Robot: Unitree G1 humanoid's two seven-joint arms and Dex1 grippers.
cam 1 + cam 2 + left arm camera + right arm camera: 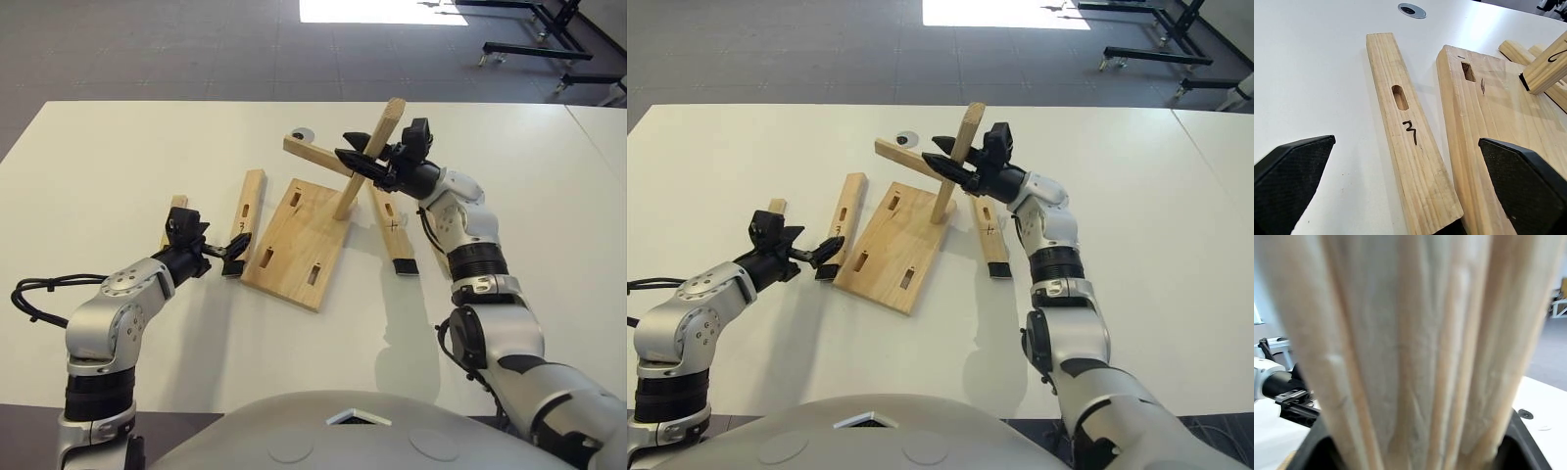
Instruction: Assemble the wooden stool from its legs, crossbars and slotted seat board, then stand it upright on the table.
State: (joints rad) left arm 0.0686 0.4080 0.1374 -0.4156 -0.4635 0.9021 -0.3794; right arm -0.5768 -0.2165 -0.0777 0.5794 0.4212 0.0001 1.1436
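I had my right gripper clamped round the tilted leg, its lower end down on the seat board, a crossbar jutting off it to the left. My left gripper sat low at the black-capped end of a flat leg just beside the board. Another leg lay on the table on the board's right.

Light: bright and even from overhead; a sunlit patch lies on the floor beyond the counter.
Shadows: soft and broad, cast by the arms across the near part of the counter.
Glare: the counter reads almost white.
Blur: the leg close to the right wrist lens is smeared.
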